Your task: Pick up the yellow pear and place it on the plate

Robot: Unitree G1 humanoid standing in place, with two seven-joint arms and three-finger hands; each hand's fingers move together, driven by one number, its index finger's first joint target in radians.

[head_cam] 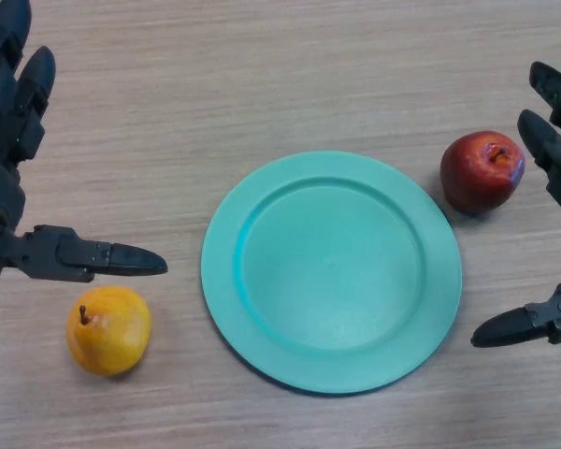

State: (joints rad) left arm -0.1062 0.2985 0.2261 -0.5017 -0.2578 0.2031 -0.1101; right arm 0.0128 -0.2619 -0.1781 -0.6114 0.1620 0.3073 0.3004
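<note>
The yellow pear [108, 330] stands on the wooden table at the lower left, stem up. To its right lies the round teal plate [332, 271], with nothing on it. My left hand [9, 168] hovers at the left edge, open, its thumb stretched out just above the pear and its fingers pointing away from me. At the right edge my right hand [556, 187] is also open, fingers near the top and thumb lower down, beside the plate's right rim.
A red apple [482, 171] sits on the table just past the plate's upper right rim, close to my right hand's fingers. Bare wooden tabletop stretches across the far side.
</note>
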